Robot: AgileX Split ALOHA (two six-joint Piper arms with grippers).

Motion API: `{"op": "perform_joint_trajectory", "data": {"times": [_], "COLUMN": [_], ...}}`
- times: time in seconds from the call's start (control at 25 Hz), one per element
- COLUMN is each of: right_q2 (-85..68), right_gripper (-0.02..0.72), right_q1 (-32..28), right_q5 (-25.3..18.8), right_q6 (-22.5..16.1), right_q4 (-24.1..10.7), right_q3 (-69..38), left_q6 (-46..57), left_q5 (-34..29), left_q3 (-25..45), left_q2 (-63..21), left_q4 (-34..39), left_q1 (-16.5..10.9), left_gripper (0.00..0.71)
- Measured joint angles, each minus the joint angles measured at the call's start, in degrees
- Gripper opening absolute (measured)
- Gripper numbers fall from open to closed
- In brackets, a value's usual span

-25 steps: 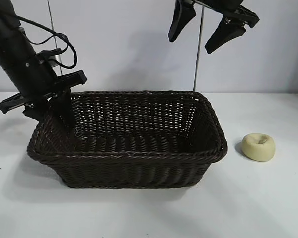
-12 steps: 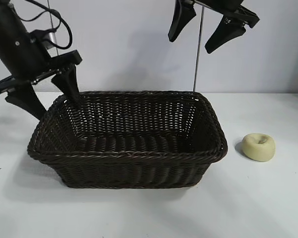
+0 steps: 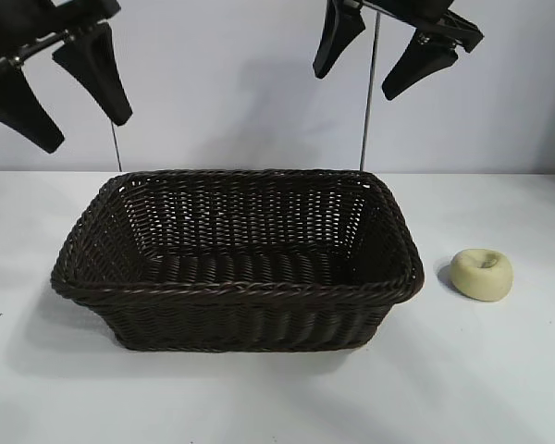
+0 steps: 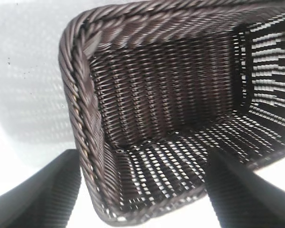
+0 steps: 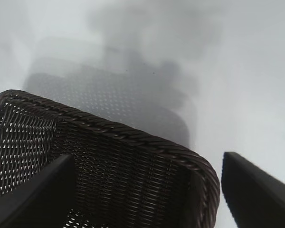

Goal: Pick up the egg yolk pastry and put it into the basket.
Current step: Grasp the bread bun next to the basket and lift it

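Sitting at lower right on the desk, the egg yolk pastry is looking soft, light, crushable, best pinched gently across its sides; both end effectors, left and right, are hanging wide above the basket.

White tabletop, matte, soft shadows on it. Plain pale grey-blue wall behind. Two thin vertical rods stand against the wall.

The pale egg yolk pastry sits on the table just right of the empty wicker basket.
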State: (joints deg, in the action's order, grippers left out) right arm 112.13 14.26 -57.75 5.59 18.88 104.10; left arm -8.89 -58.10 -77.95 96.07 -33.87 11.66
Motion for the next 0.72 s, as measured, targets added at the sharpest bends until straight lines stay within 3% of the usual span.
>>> {"op": "perform_joint_trajectory", "data": {"times": [0.24, 0.72], "right_q2": [0.0, 0.0], "right_gripper": [0.602, 0.602], "right_q1": [0.0, 0.0], "right_q5": [0.05, 0.25], "right_q6": [0.0, 0.0], "right_q4": [0.0, 0.0], "right_q3": [0.0, 0.0], "left_q6": [0.05, 0.1], "left_q5": [6.16, 7.79], "left_q3": [0.64, 1.25], "left_q2": [0.18, 5.13], "left_q4": [-5.83, -10.32], "left_q1": [0.0, 0.0], "left_gripper": [0.532, 0.532]}}
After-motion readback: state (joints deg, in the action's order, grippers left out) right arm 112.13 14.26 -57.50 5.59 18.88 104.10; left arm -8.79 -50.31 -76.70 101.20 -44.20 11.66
